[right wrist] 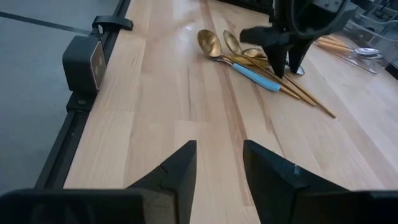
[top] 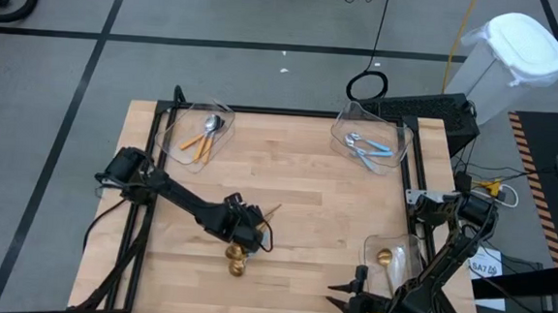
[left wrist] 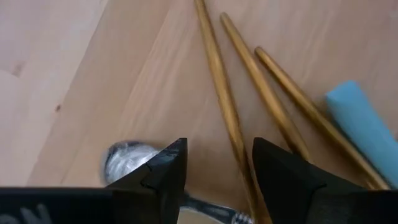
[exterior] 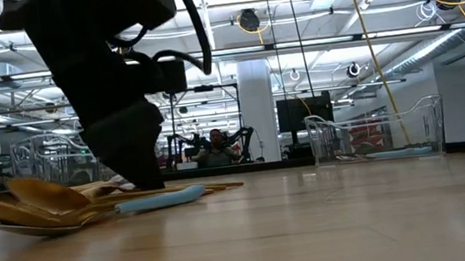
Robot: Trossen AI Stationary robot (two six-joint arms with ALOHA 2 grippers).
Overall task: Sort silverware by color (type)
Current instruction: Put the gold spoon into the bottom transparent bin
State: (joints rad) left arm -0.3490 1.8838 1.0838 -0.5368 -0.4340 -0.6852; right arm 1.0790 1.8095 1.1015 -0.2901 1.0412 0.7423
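Light wood-plank table in a black frame. Directly on it: clear bin at far left holding orange-handled spoons; clear bin at far right holding blue-handled spoons; third clear bin near right with a gold spoon inside. Loose pile near centre-left: gold spoons fanned out, a blue-handled spoon lying across them, touching.
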